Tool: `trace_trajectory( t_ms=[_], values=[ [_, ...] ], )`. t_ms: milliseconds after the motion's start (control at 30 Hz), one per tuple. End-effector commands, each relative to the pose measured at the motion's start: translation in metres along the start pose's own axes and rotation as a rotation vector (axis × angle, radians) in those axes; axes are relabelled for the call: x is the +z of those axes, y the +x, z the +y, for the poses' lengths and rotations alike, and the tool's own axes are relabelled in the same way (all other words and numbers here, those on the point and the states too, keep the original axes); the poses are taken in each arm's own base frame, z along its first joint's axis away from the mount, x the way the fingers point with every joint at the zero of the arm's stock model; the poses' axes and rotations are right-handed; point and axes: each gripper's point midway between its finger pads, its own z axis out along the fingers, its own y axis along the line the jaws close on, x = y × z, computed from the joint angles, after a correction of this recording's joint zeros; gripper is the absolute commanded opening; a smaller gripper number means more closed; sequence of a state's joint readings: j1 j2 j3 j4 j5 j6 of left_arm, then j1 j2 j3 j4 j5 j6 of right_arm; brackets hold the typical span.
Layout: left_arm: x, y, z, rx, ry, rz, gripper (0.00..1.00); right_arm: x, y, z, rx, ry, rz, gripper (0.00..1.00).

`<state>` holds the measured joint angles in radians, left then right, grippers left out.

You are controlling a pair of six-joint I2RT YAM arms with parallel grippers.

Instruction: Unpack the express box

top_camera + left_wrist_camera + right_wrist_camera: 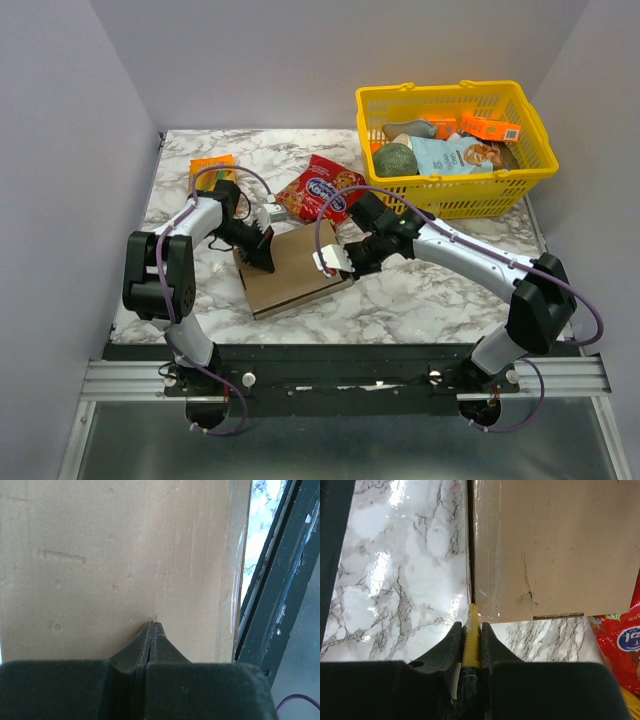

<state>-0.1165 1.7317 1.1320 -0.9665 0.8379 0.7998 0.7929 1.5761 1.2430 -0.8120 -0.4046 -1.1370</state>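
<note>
The express box [290, 272] lies flat on the bench [420, 290], closed, between the two hands, with none of its flaps folded out.

On the box's left part, the left hand [262, 250] has its fingers pressed together with nothing between them. In the left wrist view the joined tips touch the plain cardboard lid, so this hand appears to be pinning the box down.

At the box's right edge, the right hand [335, 262] is clamped on a slim yellow tool [472, 630], probably a cutter, though its blade is too small to make out. The tip sits at the dark seam along the box's side, close to a corner, where a strip of clear tape [485, 592] shines over the edge.

Just beyond the box lies a red snack bag [322, 190], close to its far edge. Farther off to the box's far left is an orange packet [212, 168]. Well beyond the box on the far right is a yellow basket [520, 170] full of groceries.

The step in hand looks like slitting the tape, so the unpacking itself has not begun. The next move calls for drawing the tool along the seam, shallow and in line with the edge. The left hand needs to hold the box firmly so it does not slide or turn. Then a flap has to be lifted.
</note>
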Motion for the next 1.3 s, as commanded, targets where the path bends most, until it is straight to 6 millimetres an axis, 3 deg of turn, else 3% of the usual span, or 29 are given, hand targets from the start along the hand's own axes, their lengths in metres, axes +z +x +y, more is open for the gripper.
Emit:
trace_trajectory(
  t_ms=[0,233,467,633,767,867,1033,1267],
  values=[
    [0.018,0.055,0.049,0.075,-0.132,0.229,0.00,-0.028,0.054,-0.005,0.028,0.056,0.185,0.00],
    [0.018,0.056,0.053,0.046,-0.144,0.234,0.00,-0.026,0.063,0.013,0.107,0.069,0.181,0.00],
    [0.018,0.057,0.053,0.047,-0.141,0.245,0.00,-0.041,0.071,0.021,0.159,0.156,0.200,0.01],
    [0.018,0.056,0.054,0.042,-0.144,0.241,0.00,-0.045,0.066,0.020,0.224,0.185,0.175,0.00],
    [0.017,0.049,0.048,0.042,-0.125,0.215,0.00,-0.054,0.049,-0.002,0.270,0.250,0.123,0.00],
    [0.016,0.035,0.035,0.041,-0.079,0.171,0.00,-0.065,0.028,-0.020,0.301,0.300,0.047,0.00],
    [0.009,-0.011,-0.002,0.113,0.023,0.014,0.00,-0.093,-0.015,-0.046,0.380,0.375,-0.111,0.00],
    [-0.021,-0.078,-0.032,0.192,-0.083,-0.188,0.18,-0.095,-0.005,-0.045,0.528,0.430,-0.092,0.00]
  ],
)
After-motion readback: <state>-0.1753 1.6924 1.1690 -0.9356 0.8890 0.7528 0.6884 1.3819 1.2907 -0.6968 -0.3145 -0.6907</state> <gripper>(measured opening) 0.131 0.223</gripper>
